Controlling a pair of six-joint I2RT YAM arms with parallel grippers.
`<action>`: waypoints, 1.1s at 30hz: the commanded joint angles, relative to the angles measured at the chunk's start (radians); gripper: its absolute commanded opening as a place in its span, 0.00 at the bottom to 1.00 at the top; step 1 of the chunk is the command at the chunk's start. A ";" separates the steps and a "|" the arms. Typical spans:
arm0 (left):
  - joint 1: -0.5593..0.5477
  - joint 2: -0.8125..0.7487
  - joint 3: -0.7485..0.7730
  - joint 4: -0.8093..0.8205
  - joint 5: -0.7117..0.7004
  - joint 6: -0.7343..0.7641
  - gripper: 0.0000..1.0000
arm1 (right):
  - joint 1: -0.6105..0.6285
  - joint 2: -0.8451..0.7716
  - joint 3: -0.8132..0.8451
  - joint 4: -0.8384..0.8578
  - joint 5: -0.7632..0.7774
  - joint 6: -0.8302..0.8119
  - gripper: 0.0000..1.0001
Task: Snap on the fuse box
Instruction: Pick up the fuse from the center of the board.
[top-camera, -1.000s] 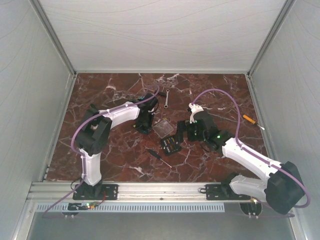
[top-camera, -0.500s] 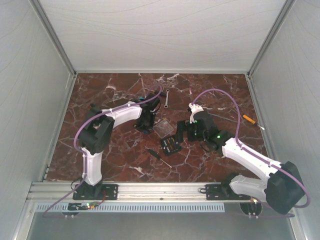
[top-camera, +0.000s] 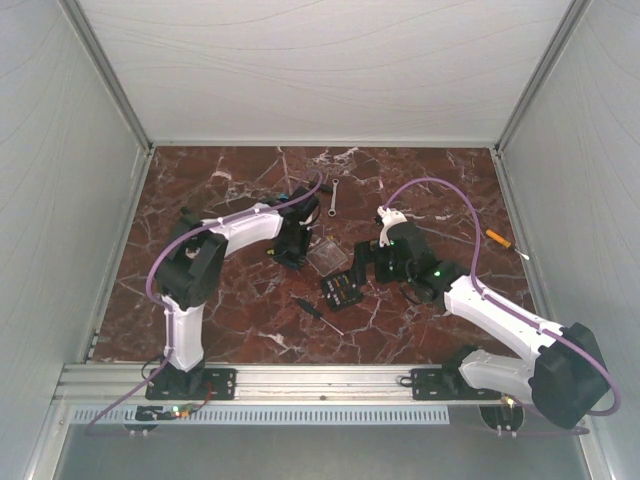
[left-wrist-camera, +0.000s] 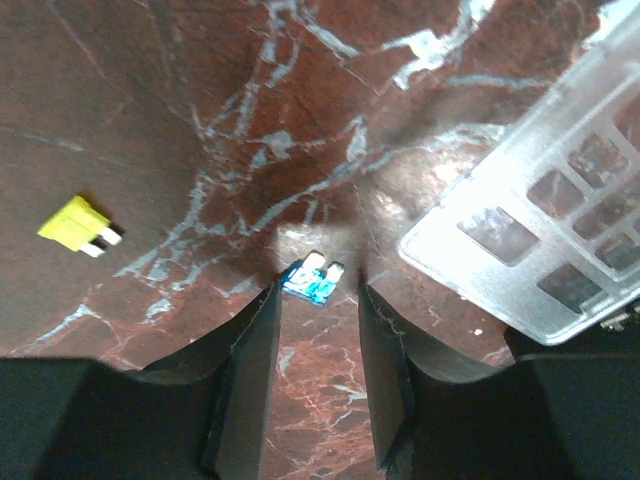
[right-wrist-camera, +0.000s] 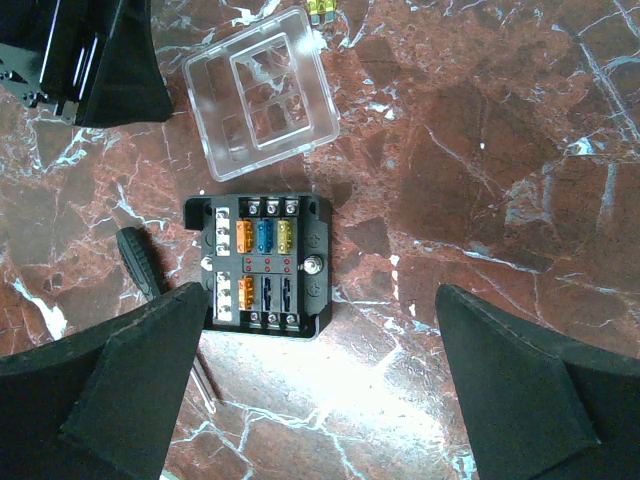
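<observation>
Here is the fuse box (right-wrist-camera: 265, 265), flat on the marble table (right-wrist-camera: 480, 150) with its slots facing up and orange, blue and yellow fuses showing. Its clear lid (right-wrist-camera: 262, 92) lies just beyond it, close but not touching. The right gripper (right-wrist-camera: 322, 300) hangs just to the right of the box, fingers spread wide and holding nothing. Over at the left gripper (left-wrist-camera: 318, 295), the jaws are drawn in narrow around a small blue fuse (left-wrist-camera: 312, 280) right at the fingertips, though whether they actually pinch it cannot be told. A yellow fuse (left-wrist-camera: 78, 225) sits loose well off to one side, and a screwdriver (right-wrist-camera: 140, 262) rests beside the box. The blue fuse looks like the thing to go for: take it by opposite edges, bring it square over an empty slot with prongs matched, then press down evenly so no prong catches crooked. The free right gripper could probably brace the box against sliding.
</observation>
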 joint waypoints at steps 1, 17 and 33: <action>-0.026 -0.028 -0.011 -0.008 0.072 -0.002 0.37 | -0.004 -0.002 -0.009 0.031 -0.007 -0.006 0.98; -0.041 -0.013 0.037 -0.027 -0.037 -0.183 0.40 | -0.006 -0.010 -0.006 0.023 -0.009 -0.004 0.98; -0.011 0.018 0.011 0.032 -0.021 -0.264 0.42 | -0.004 -0.012 -0.004 0.020 0.001 -0.004 0.98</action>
